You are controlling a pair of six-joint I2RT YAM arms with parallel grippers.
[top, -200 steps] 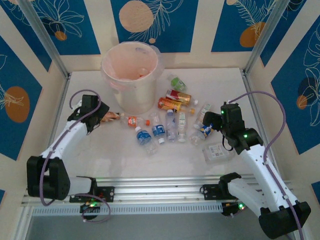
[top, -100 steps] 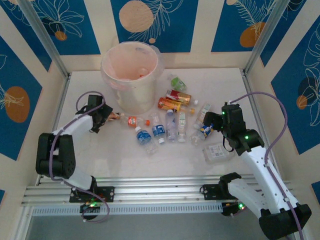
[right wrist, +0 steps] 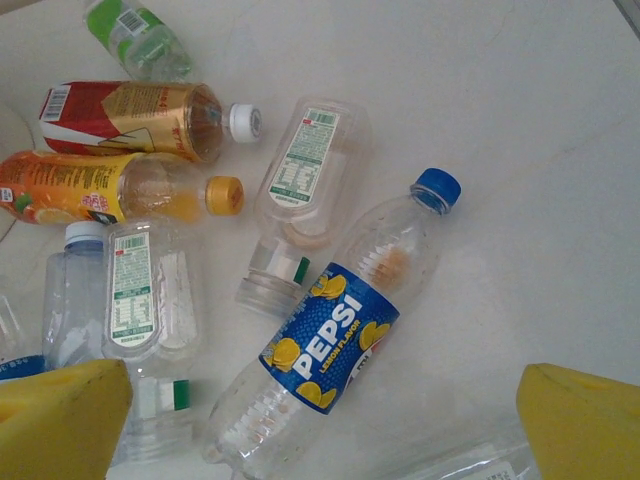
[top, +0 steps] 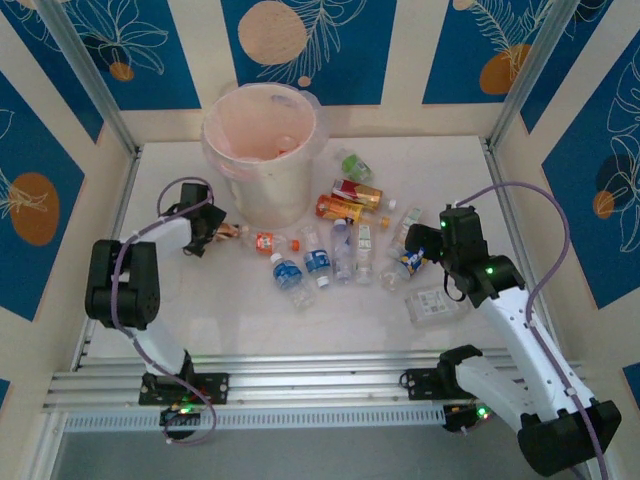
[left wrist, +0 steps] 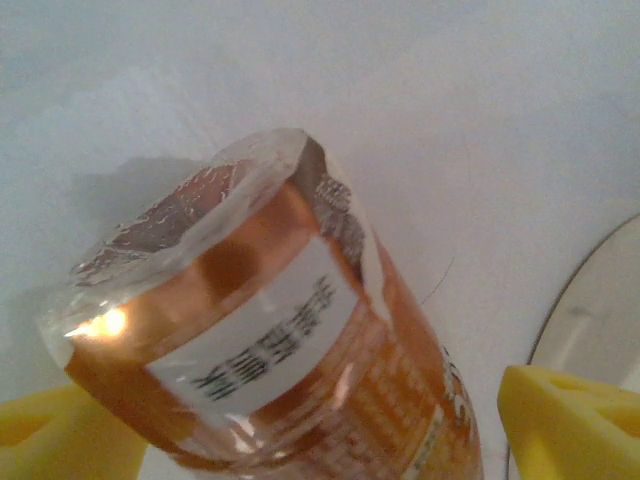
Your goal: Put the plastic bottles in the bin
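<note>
My left gripper [left wrist: 318, 438] is down at the table with its jaws wide, one yellow finger [left wrist: 565, 420] on each side of an orange bottle [left wrist: 270, 330]. There is bare table between that finger and the bottle's wall. The other finger sits tight against the bottle or just behind it, and I can't tell which. I judge it straddled, not yet clamped.

The bottle lies on its side. Its flat base shows out past the fingertips and its body runs back down through the gap, slanted a little off square to the closing line. The jaws should meet across the labelled body rather than the ends.

From this gripper, the bin [top: 268, 195] stands near, just past the bottle and off to the side away from the arm bases. This arm is the nearer one for the drop, so the carry is up and over the rim.

My right gripper [right wrist: 320, 425] hangs fully spread over a Pepsi bottle [right wrist: 330, 340], which lies slantwise between its fingers, well apart from the bin.
</note>
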